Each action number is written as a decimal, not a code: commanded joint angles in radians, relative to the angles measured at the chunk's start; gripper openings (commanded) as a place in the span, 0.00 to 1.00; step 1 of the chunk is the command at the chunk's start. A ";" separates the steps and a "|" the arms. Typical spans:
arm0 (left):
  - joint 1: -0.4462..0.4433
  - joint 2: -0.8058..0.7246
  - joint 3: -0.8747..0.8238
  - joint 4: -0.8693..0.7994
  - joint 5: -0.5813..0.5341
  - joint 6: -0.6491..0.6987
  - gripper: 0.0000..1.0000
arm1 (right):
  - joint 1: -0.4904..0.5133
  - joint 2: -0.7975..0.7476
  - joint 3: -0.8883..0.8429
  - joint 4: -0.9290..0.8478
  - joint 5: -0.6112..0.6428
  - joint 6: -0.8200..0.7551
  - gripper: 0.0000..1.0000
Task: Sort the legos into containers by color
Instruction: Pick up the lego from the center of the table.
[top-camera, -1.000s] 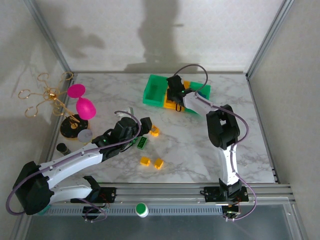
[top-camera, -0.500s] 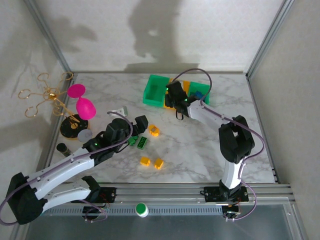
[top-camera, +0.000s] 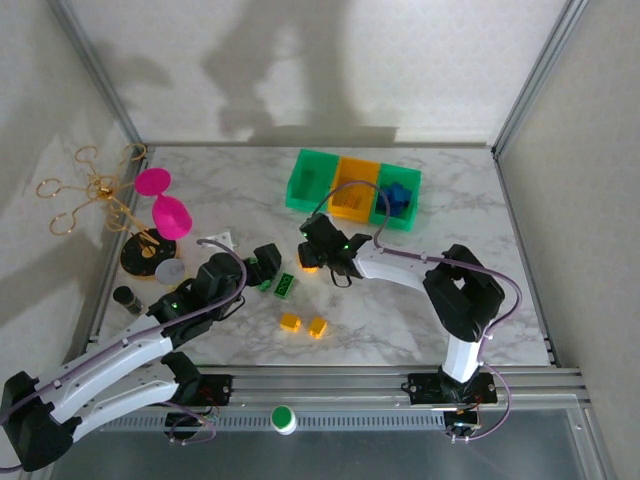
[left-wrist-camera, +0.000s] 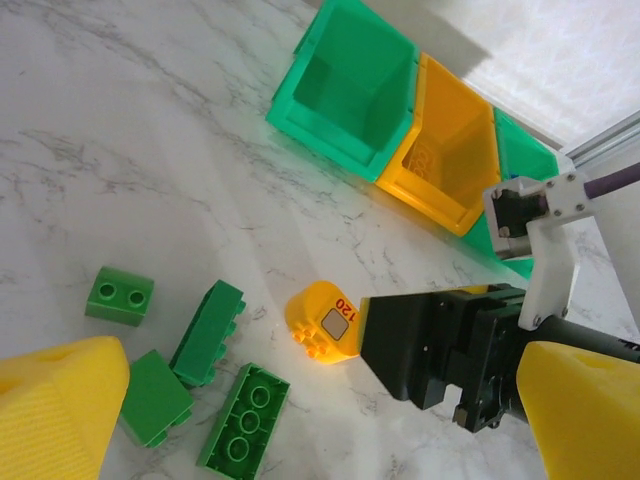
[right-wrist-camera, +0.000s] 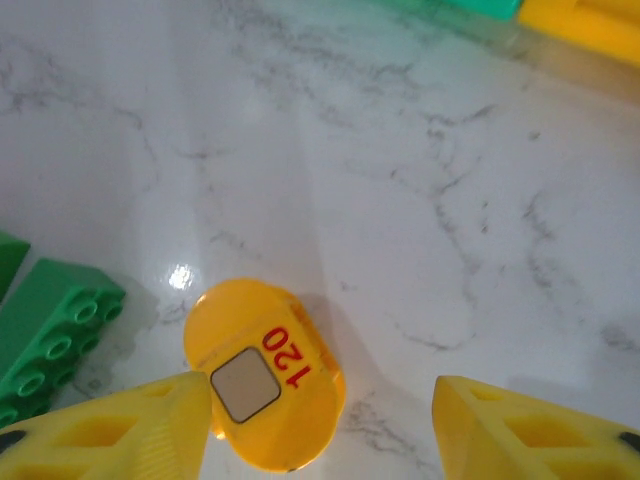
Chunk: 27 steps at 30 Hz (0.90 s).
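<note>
Far left on the marble table (top-camera: 480, 290) lies one pink goblet (top-camera: 165, 205); the left gripper (top-camera: 264, 264) hovers empty with its jaws wide apart above four green legos (left-wrist-camera: 208, 330); just right of them lies an orange lego marked 120 (right-wrist-camera: 265, 375); the right gripper (top-camera: 316, 256) sits low over it, fingers (right-wrist-camera: 110, 435) spread either side, nothing clamped; two more orange legos (top-camera: 290, 322) lie nearer the bases; the containers (top-camera: 297, 186) stand at the back, the rightmost holding a blue lego (top-camera: 398, 195)
</note>
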 joint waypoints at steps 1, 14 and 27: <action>0.008 -0.011 -0.010 -0.026 -0.030 -0.014 0.99 | 0.019 0.038 -0.016 0.035 -0.003 0.023 0.64; 0.009 0.003 -0.014 -0.014 -0.033 -0.011 1.00 | 0.033 0.150 0.064 0.037 0.011 -0.015 0.68; 0.009 0.038 -0.005 0.007 -0.020 -0.002 1.00 | 0.043 0.142 0.069 0.044 -0.013 -0.021 0.67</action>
